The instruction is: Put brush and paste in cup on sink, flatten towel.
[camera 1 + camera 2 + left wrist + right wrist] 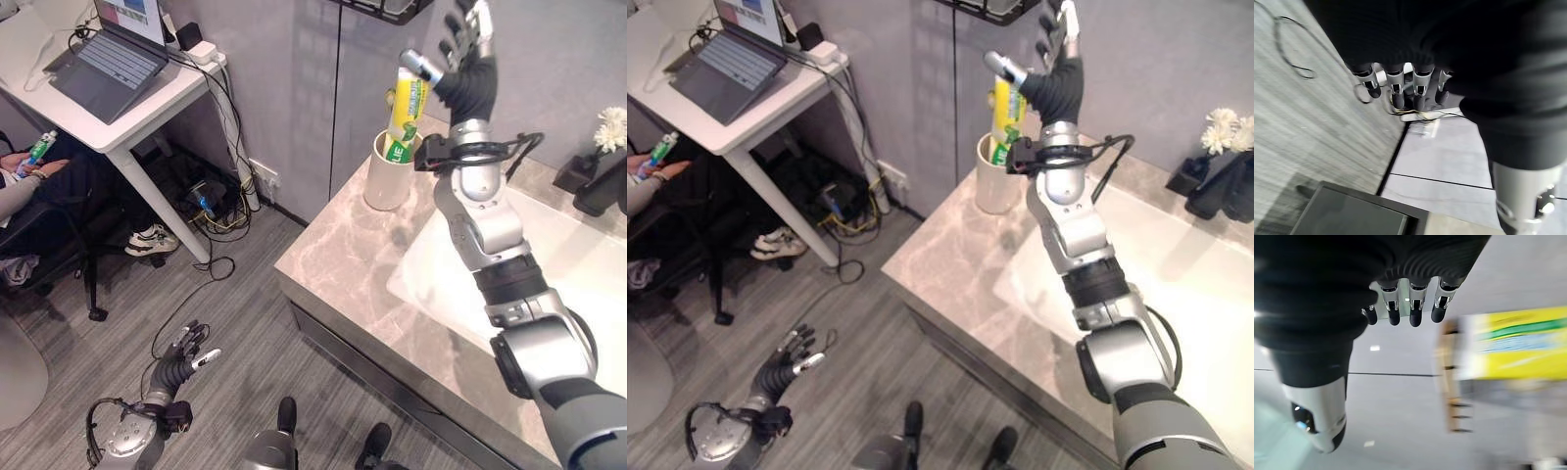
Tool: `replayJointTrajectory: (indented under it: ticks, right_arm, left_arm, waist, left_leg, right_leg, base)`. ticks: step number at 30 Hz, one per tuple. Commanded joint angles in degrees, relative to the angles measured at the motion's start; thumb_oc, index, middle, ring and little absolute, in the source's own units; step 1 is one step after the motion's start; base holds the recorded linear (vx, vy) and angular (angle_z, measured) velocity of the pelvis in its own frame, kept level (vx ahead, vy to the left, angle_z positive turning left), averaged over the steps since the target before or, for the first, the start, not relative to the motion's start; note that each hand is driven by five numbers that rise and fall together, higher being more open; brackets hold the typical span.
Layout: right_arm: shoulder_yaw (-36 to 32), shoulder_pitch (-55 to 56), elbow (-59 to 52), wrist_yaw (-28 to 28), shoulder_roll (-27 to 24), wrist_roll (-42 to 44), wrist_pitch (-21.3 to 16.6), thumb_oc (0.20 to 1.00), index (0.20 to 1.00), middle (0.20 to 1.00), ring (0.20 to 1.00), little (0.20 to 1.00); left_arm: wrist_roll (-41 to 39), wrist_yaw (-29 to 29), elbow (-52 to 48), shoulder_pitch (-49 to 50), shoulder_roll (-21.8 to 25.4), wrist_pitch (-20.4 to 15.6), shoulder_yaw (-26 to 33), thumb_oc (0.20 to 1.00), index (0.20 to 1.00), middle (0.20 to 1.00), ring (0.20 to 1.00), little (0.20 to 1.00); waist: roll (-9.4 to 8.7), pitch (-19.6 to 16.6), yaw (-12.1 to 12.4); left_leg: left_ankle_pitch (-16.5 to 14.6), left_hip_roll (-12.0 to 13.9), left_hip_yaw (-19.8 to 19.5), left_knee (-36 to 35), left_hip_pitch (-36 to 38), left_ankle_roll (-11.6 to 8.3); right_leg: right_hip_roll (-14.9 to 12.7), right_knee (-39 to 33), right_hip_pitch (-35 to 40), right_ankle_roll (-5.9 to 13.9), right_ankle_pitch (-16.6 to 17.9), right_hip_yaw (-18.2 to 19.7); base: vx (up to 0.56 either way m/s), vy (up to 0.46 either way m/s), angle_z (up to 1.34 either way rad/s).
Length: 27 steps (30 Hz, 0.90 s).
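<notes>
A yellow-and-green toothpaste tube (407,113) stands tilted in the cream cup (390,176) at the marble counter's (343,264) back corner. My right hand (468,69) is raised just above and behind the cup, open, its fingers (1413,308) straight. The thumb is close to the tube's top; I cannot tell if it touches. In the right wrist view the tube (1518,342) lies past the fingers with a blurred pale-brown stick (1449,382) beside it. My left hand (181,364) hangs low over the floor, its fingers (1396,90) relaxed, holding nothing.
A white sink basin (578,264) lies right of the cup, with a dark faucet (600,186) and white flowers (612,127) behind it. At upper left a white desk (127,117) carries a laptop; a seated person (29,176) and floor cables are beneath.
</notes>
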Motion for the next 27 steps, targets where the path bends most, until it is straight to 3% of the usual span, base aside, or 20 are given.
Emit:
replayJointTrajectory:
  ticks: [1, 4, 7, 12, 13, 15, 17, 22, 27]
  right_arm:
    - [-2.3, -0.6, -5.2, -1.1, -1.3, -4.4, -4.5, 1.0, 1.0, 1.0, 1.0, 1.0]
    - [-7.8, 7.3, -17.3, -1.9, -4.2, -12.3, -5.8, 1.0, 1.0, 1.0, 1.0, 1.0]
    - [-9.4, 10.1, -20.0, -2.0, -4.8, -14.3, -5.9, 1.0, 1.0, 1.0, 1.0, 1.0]
    - [-22.2, 24.8, -29.9, -4.1, -7.5, -22.8, -7.4, 1.0, 1.0, 1.0, 1.0, 1.0]
    - [-27.7, 30.0, -32.0, -5.8, -8.6, -27.2, -7.1, 1.0, 1.0, 1.0, 1.0, 1.0]
    - [-30.7, 32.8, -33.0, -6.5, -8.8, -28.8, -7.1, 1.0, 1.0, 1.0, 1.0, 1.0]
    - [-35.7, 37.0, -32.9, -8.0, -9.2, -30.3, -7.1, 1.0, 1.0, 1.0, 1.0, 1.0]
    - [-46.4, 46.6, -28.1, -12.3, -8.9, -32.0, -6.0, 1.0, 1.0, 1.0, 1.0, 1.0]
    - [-52.2, 52.7, -18.9, -16.1, -4.2, -27.2, -5.4, 1.0, 1.0, 1.0, 1.0, 1.0]
  left_arm:
    - [1.4, 1.4, -7.5, 0.0, 2.6, -4.8, 0.0, 1.0, 1.0, 1.0, 1.0, 1.0]
    - [1.3, 2.6, -16.8, -1.2, 2.2, -7.8, 5.5, 1.0, 1.0, 1.0, 1.0, 1.0]
    - [1.0, 2.7, -18.1, -1.7, 1.9, -8.3, 6.4, 1.0, 1.0, 1.0, 1.0, 1.0]
    - [2.2, 3.4, -22.5, -3.9, 0.6, -10.4, 12.0, 1.0, 1.0, 1.0, 1.0, 1.0]
    - [3.0, 3.4, -22.7, -4.0, 0.4, -10.7, 13.4, 0.878, 0.878, 0.878, 0.878, 0.878]
    - [3.1, 3.4, -22.3, -3.8, 0.1, -10.6, 13.8, 0.573, 0.573, 0.573, 0.573, 0.573]
    - [4.3, 3.5, -21.4, -3.8, -0.2, -10.5, 14.8, 0.2, 0.2, 0.2, 0.2, 0.2]
    - [6.7, 4.2, -16.8, -3.8, -0.3, -9.8, 16.5, 0.2, 0.2, 0.2, 0.2, 0.2]
    - [5.7, 4.8, -12.2, -6.8, -0.7, -8.6, 15.5, 0.2, 0.2, 0.2, 0.2, 0.2]
  waist:
    - [-2.03, -1.8, 0.0]
    - [-1.51, -2.1, -1.9]
    - [-1.55, -2.2, -2.5]
    - [-1.02, -2.6, -6.9]
    - [-1.04, -2.7, -8.7]
    - [-1.05, -2.8, -9.4]
    - [-1.04, -2.9, -11.1]
    - [-0.94, -3.4, -14.7]
    - [-0.39, -3.6, -17.7]
  left_leg:
    - [-0.7, 0.3, -2.6, 0.3, -0.2, -0.72]
    - [-1.3, 0.6, -1.7, 0.3, 0.7, -0.84]
    - [-1.1, 0.6, -1.5, 0.3, 0.6, -0.83]
    - [-1.6, 1.2, 0.2, 0.3, 1.1, -0.96]
    - [-1.7, 1.4, 0.9, 0.3, 1.1, -0.97]
    - [-1.8, 1.5, 1.4, 0.3, 1.3, -0.99]
    - [-1.9, 1.7, 2.1, 0.3, 1.5, -0.95]
    - [-2.4, 2.1, 4.3, 0.3, 2.1, -0.96]
    - [-2.6, 2.6, 5.4, 0.3, 2.2, -1.25]
  right_leg:
    - [-3.8, 0.5, 3.1, 2.46, 1.5, 0.7]
    - [-3.9, 0.5, 3.0, 2.62, 1.3, 1.7]
    - [-3.9, 0.5, 2.7, 2.6, 1.6, 2.1]
    - [-3.6, 0.5, 1.5, 2.77, 1.7, 4.2]
    - [-3.3, 0.5, 0.9, 2.84, 1.9, 5.1]
    - [-3.2, 0.5, 0.7, 2.89, 1.9, 5.6]
    - [-2.9, 0.5, 0.1, 2.96, 2.1, 6.5]
    - [-2.3, 0.5, -1.4, 3.31, 2.7, 8.9]
    - [-1.8, 0.5, -2.1, 3.21, 2.7, 10.3]
  base:
    - [0.0, 0.0, 0.0]
    - [0.0, 0.007, -0.01]
    - [-0.01, 0.004, -0.11]
    - [-0.01, 0.017, -0.17]
    - [-0.02, 0.025, -0.29]
    - [0.0, 0.019, -0.3]
    - [0.01, 0.008, -0.38]
    - [0.01, 0.011, -0.26]
    - [0.0, -0.006, -0.23]
